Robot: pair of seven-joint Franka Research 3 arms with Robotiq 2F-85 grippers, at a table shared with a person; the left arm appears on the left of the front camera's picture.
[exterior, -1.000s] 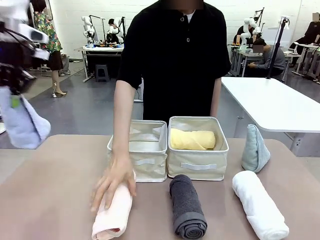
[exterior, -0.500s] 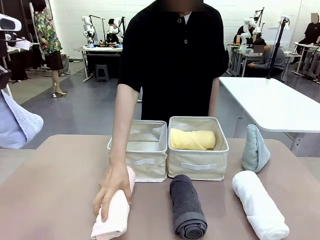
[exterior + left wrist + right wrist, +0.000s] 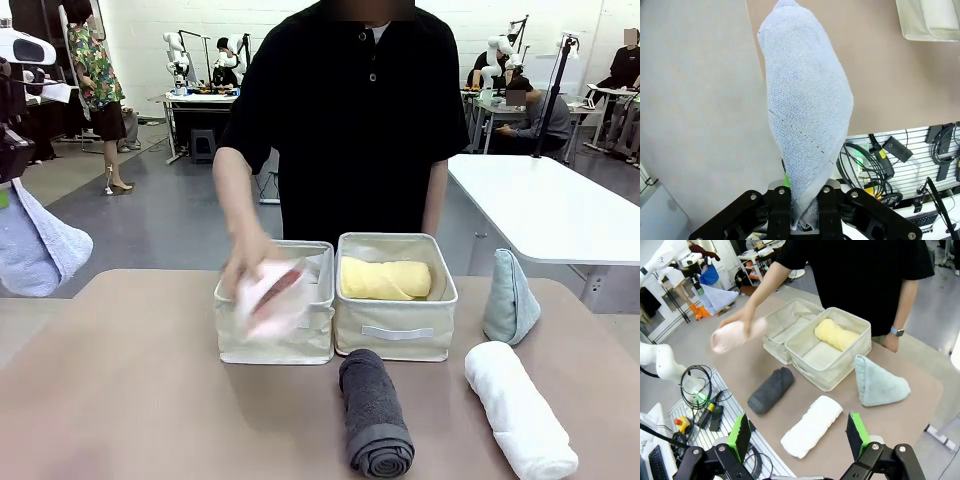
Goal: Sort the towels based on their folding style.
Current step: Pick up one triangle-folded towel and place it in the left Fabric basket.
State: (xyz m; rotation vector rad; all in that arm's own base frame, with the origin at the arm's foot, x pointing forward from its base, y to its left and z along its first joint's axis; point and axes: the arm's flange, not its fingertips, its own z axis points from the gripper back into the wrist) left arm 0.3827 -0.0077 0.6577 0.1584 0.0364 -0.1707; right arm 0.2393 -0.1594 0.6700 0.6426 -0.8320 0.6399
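Towels rn: the lavender-blue cone towel (image 3: 805, 110) is pinched at one end by the left end effector (image 3: 802, 210), jaws clamped tight on the cloth. It hangs in the air at the L side of the tabletop (image 3: 120, 400), by its edge, wide end down.

The pink roll (image 3: 272, 295) is up in the air too, gripped by the person's hand (image 3: 245, 262) right by the left bin (image 3: 300, 345). It's pretty blurry in the front cam, but the R wrist cam puts it beside the bin's outer side, not inside it.

The yellow roll (image 3: 385, 278) lies inside the right bin (image 3: 395, 335), and the two bins sit side by side, walls touching. The dark grey roll (image 3: 375, 415) lies on the tabletop just in front of the right bin, one end pointing at the cam. The white roll (image 3: 518, 410) lies to the R of it at an angle, apart from it. The pale teal cone (image 3: 510, 298) stands upright just R of the right bin, behind the white roll.

The right end effector (image 3: 798, 435) is spread wide w/ nothing between the green pads, hovering above the near R part of the tabletop w/ the white roll below it.
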